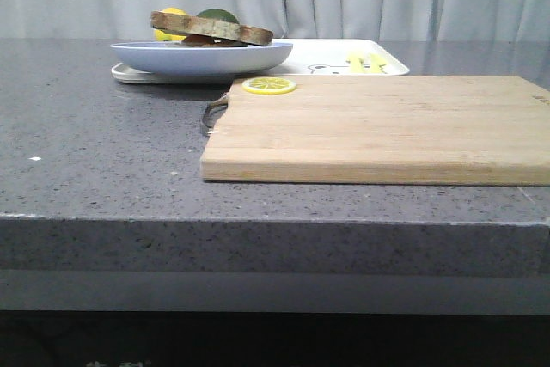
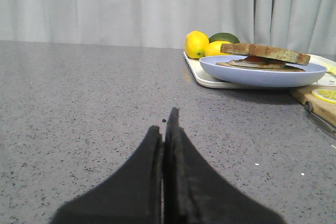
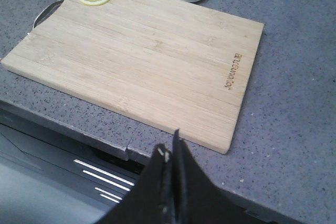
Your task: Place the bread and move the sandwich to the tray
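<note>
On the far left of the counter (image 1: pixel 94 152), your bread (image 1: pixel 210 27) lies on top of the food in the blue plate (image 1: pixel 201 57), and the plate sits on the left end of the white tray (image 1: pixel 378 64), so it is easy to pick up. The cutting board (image 1: pixel 378 131) lies nearer, with only a lemon slice (image 1: pixel 269 85) on its far left corner, likely the spot for building. Your left fingers (image 2: pixel 167 140) and right fingers (image 3: pixel 173 153) are pressed together, holding nothing.
</note>
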